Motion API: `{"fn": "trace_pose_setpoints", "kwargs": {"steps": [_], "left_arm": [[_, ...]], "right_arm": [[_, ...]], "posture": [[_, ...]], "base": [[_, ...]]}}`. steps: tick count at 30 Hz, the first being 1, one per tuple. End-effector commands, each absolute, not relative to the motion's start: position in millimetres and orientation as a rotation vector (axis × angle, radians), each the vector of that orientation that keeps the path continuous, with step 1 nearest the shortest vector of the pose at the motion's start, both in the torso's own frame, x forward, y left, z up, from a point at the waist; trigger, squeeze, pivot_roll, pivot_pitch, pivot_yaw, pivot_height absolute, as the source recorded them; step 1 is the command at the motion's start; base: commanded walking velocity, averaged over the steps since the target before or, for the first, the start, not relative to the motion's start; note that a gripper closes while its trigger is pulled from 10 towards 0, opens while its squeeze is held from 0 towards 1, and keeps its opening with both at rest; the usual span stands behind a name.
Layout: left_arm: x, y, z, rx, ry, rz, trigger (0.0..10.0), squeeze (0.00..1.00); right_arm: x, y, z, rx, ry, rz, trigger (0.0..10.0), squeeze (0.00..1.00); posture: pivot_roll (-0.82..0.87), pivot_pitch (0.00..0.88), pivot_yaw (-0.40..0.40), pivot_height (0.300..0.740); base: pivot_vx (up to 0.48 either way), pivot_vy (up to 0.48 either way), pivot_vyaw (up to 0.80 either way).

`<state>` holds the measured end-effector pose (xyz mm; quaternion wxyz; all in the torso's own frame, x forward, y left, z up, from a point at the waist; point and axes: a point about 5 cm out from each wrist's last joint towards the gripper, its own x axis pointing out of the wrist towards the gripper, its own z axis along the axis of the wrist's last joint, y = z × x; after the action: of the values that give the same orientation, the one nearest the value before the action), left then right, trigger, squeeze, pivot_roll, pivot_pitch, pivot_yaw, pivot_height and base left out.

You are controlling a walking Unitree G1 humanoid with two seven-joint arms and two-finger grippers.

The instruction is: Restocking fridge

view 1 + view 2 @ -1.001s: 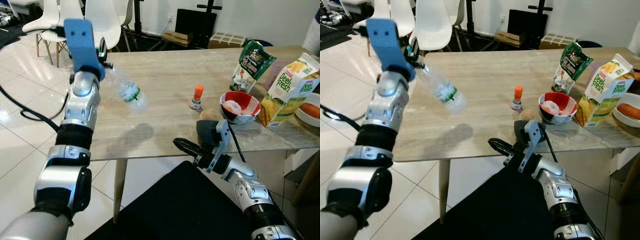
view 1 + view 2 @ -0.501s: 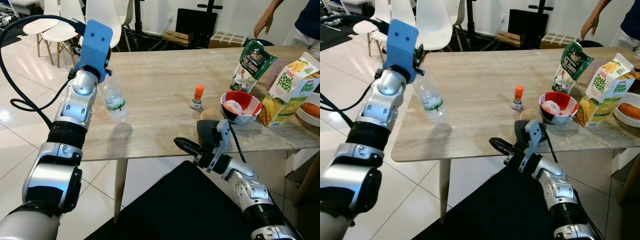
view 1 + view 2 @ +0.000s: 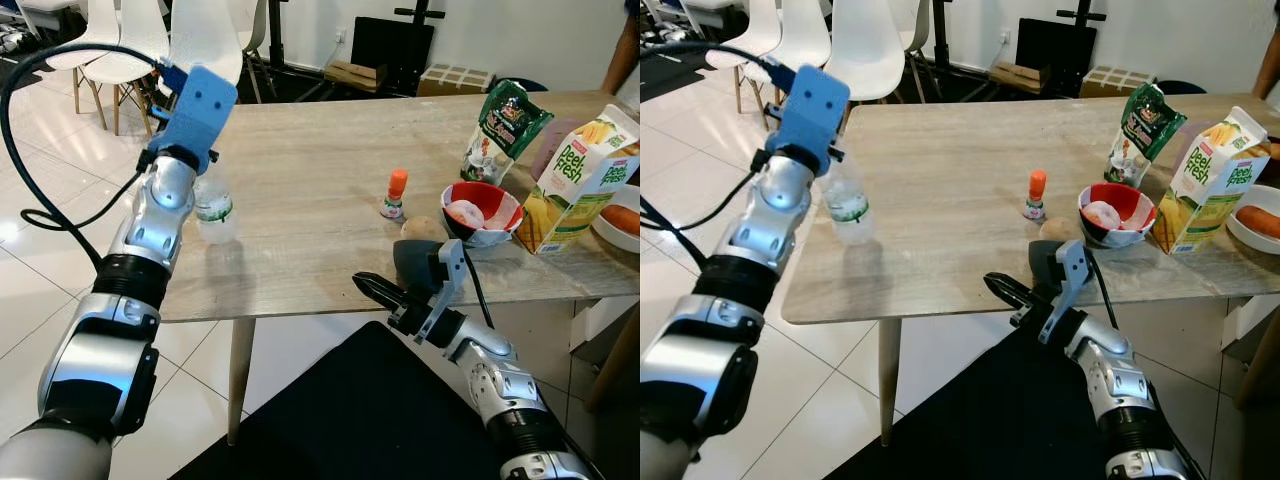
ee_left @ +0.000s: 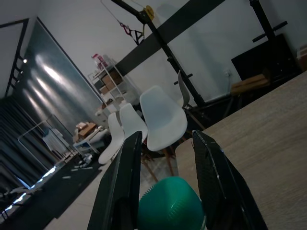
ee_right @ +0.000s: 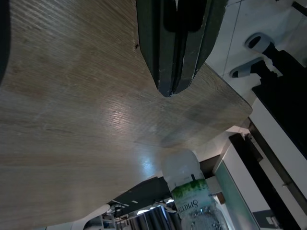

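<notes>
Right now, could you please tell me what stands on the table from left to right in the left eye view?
Water bottle held by the left gripper → small orange-capped bottle → red bowl → juice carton. The green pouch overlaps the bowl's span, so I leave it out.

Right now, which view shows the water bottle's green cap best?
The left wrist view: the green cap sits close up between the left gripper fingers. In the eye views the arm hides it, leaving the water bottle body. The right wrist view shows its labelled body.

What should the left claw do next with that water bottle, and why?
Probably set the water bottle down on the table and let go. The left claw grips it near its green cap, upright by the table's left edge, while the right claw sits shut at the front edge.
</notes>
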<state>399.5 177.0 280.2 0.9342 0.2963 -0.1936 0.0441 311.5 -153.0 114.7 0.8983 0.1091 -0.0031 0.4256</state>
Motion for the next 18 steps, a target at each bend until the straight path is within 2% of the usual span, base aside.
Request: {"fn": "trace_pose_setpoints", "kwargs": {"steps": [1, 9, 10, 12, 13, 15, 16, 18], "left_arm": [[399.0, 178.9, 273.6, 0.607, -0.399, 0.09, 0.0, 0.0], [398.8, 178.6, 255.1, 0.519, -0.366, 0.074, 0.0, 0.0], [398.7, 179.9, 254.1, 0.508, -0.362, 0.079, 0.3, 0.0], [398.7, 180.9, 253.3, 0.499, -0.358, 0.083, 0.3, 0.0], [398.6, 182.1, 252.2, 0.489, -0.353, 0.086, 1.0, 0.0], [398.6, 183.0, 251.5, 0.483, -0.35, 0.087, 1.0, 0.0], [398.8, 184.7, 249.8, 0.478, -0.342, 0.093, 10.0, 0.0], [398.9, 185.3, 249.2, 0.475, -0.34, 0.096, 10.0, 0.0]], "right_arm": [[308.9, -154.0, 109.7, 0.239, -0.003, 0.867, 10.0, 0.0], [307.8, -154.1, 109.2, 0.235, -0.002, 0.865, 10.0, 0.0], [307.9, -154.1, 109.1, 0.234, -0.001, 0.866, 10.0, 0.0], [307.9, -154.1, 109.1, 0.233, 0.0, 0.867, 10.0, 0.0], [308.1, -153.9, 109.0, 0.231, 0.001, 0.868, 10.0, 0.0], [308.2, -153.8, 109.0, 0.23, 0.002, 0.869, 10.0, 0.0], [308.8, -153.4, 109.3, 0.229, 0.002, 0.871, 10.0, 0.0], [309.1, -153.3, 109.5, 0.228, 0.001, 0.872, 10.0, 0.0]], "posture": [[-0.06, 0.081, 0.048, 0.74], [-0.06, 0.084, 0.046, 0.74], [-0.06, 0.084, 0.046, 0.74], [-0.06, 0.084, 0.046, 0.74], [-0.06, 0.084, 0.044, 0.74], [-0.06, 0.084, 0.044, 0.74], [-0.06, 0.082, 0.042, 0.74], [-0.06, 0.082, 0.042, 0.74]], "base": [[0.0, 0.0, 0.0], [0.0, 0.0, 0.0], [0.0, 0.0, 0.0], [0.0, 0.0, 0.0], [0.0, 0.0, 0.0], [0.0, 0.0, 0.0], [0.0, 0.0, 0.0], [0.0, 0.0, 0.0]]}}
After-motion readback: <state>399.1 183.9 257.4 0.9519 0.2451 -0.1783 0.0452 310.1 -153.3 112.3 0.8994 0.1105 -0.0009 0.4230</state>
